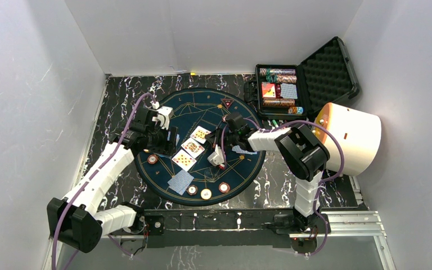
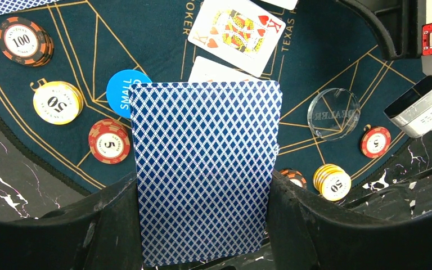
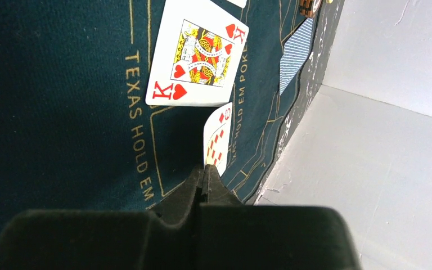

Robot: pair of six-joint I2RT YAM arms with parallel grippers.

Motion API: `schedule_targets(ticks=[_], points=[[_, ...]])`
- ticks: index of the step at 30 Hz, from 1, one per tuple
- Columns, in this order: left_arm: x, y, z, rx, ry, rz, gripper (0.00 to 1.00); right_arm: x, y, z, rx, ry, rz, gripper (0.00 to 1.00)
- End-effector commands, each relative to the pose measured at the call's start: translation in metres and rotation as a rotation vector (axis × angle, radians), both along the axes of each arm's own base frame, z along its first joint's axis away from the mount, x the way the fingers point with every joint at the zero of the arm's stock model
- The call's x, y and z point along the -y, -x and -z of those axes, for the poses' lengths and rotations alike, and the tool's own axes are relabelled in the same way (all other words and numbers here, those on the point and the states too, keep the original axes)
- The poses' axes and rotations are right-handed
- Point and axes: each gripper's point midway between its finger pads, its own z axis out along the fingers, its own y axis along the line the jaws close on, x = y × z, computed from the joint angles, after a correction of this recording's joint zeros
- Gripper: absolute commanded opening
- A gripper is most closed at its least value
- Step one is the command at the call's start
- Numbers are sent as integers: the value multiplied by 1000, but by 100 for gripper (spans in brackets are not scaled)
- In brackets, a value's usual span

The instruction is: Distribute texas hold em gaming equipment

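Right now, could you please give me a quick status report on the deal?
Left claw holding blue-backed deck. Right claw shut on diamonds card. King of hearts face up nearby.

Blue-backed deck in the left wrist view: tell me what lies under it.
Peeking out past the blue-backed deck: a blue disc, the top edge of a white card and part of a chip. The white card's face is covered.

Matt felt mat (image 2: 146, 45); glossy card (image 2: 205, 169); clear plastic dealer button (image 2: 333, 113).
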Motion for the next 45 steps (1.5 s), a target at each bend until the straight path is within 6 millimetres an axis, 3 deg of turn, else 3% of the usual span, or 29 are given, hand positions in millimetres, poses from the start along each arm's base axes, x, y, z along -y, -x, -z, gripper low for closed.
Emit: schedule_targets(ticks=[1, 5, 7, 11, 15, 18, 19, 20, 21, 28, 31, 34, 37, 38, 41, 42, 43, 45], points=[[3, -2, -18, 62, 41, 16, 0, -11, 0, -6, 46, -21, -46, 0], [4, 0, -15, 54, 50, 16, 0, -10, 0, -7, 36, -19, -40, 5], [4, 1, -13, 48, 52, 16, 0, -10, 0, -7, 31, -15, -40, 15], [5, 1, -14, 49, 55, 15, 0, -8, -1, -4, 16, -7, -23, 23], [4, 2, -15, 48, 55, 13, 0, -2, 2, -11, -16, -18, 8, 32], [5, 3, -14, 43, 57, 14, 0, 5, 5, -19, -47, -27, 36, 45], [5, 3, -14, 41, 58, 14, 0, 8, 6, -22, -59, -24, 53, 52], [5, 3, -14, 43, 58, 17, 0, 12, 6, -26, -76, -22, 78, 86], [5, 3, -14, 40, 58, 16, 0, 18, 7, -29, -97, -21, 100, 97], [7, 2, -15, 31, 61, 12, 0, 76, 17, -71, -260, -134, 417, 98], [7, 0, -15, 27, 60, 11, 0, 86, 20, -97, -505, -356, 591, 98], [8, -5, -19, 32, 59, 7, 0, 98, -10, -139, -864, -783, 923, 98], [11, -9, -23, 33, 66, 6, 0, 130, -55, -153, -1211, -1189, 1429, 98], [13, -11, -24, 29, 73, 12, 0, 128, -75, -130, -1310, -1058, 1679, 98], [14, -11, -24, 27, 74, 12, 0, 111, -112, -126, -1343, -1005, 1764, 98], [13, -11, -25, 28, 73, 11, 0, 108, -118, -109, -1376, -962, 1806, 98], [13, -11, -26, 32, 73, 10, 0, 100, -134, -115, -1402, -962, 1801, 98], [12, -11, -29, 39, 69, 8, 0, 98, -156, -99, -1381, -924, 1861, 99]])
